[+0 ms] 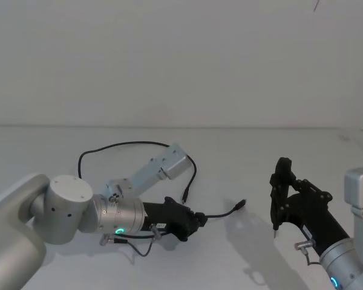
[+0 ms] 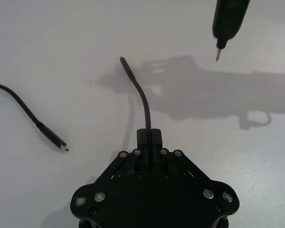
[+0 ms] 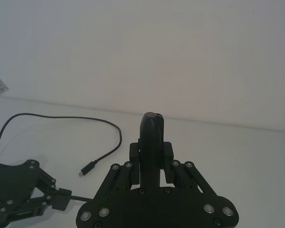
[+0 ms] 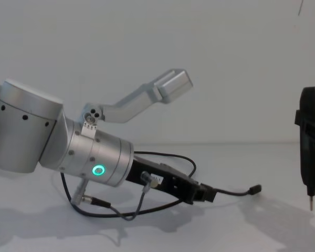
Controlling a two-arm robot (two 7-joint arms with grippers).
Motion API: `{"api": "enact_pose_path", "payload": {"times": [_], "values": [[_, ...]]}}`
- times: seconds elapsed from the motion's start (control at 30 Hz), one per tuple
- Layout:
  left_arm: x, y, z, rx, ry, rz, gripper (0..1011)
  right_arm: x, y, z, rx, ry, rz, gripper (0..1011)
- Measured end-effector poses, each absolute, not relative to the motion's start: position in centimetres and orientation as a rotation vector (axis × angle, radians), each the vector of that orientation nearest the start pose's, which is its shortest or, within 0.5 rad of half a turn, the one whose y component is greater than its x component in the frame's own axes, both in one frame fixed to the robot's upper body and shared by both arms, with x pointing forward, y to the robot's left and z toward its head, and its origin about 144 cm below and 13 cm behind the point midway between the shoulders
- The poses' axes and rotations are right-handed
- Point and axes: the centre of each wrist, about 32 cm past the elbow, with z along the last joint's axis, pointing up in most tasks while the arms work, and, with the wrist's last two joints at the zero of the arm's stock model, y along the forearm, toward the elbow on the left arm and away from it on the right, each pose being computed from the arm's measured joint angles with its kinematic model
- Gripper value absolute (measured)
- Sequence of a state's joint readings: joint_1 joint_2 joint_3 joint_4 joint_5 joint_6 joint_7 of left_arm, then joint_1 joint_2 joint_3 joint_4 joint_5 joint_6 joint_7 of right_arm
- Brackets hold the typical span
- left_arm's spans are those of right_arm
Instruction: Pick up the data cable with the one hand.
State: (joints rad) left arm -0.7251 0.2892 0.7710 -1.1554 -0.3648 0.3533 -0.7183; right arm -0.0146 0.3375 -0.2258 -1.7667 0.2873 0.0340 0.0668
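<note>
Low over the white table (image 1: 242, 151), at six o'clock from the middle of the head view: the left gripper (image 1: 196, 220), flat black fingers clamped on the data cable (image 1: 133, 143) a little way back from one end. Past the fingertips, a short free stretch of cord toward three o'clock, ending in a small plug (image 1: 242, 203) (raised or resting on the table, hard to judge). Behind the fingers, the cord's path lost under the black gripper body and the silver cylinder (image 4: 94, 152) with its green glowing ring (image 4: 98, 170). Farther back, the rest of the cable in a wide loose loop on the table, from ten round to twelve o'clock of the gripper, partly hidden behind the silver camera bracket (image 1: 169, 162). Other plug (image 1: 184, 198) lying free on the table at eleven o'clock, near the fingers and apart from them. Under the wrist, a short grey wire (image 1: 146, 252) with a silver metal plug (image 1: 111, 240), hard to separate from the black cord in the chest view. Well apart at three o'clock: the right gripper (image 1: 279, 196), slim and black, fingers closed on an upright black screwdriver in the right wrist view, thin pin tip pointing down; touching the table or clear of it, impossible to tell. Right arm cut off at the head view's lower right corner.
</note>
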Motion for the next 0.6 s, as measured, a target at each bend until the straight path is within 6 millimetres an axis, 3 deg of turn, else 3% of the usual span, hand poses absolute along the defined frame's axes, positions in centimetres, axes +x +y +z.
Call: {"api": "enact_pose_path", "payload": {"times": [0.6], "values": [[60.0, 17.4, 125.4, 0.369, 0.036, 0.296, 39, 44.3, -23.7, 118.9, 0.026, -0.075, -1.229, 279]]}}
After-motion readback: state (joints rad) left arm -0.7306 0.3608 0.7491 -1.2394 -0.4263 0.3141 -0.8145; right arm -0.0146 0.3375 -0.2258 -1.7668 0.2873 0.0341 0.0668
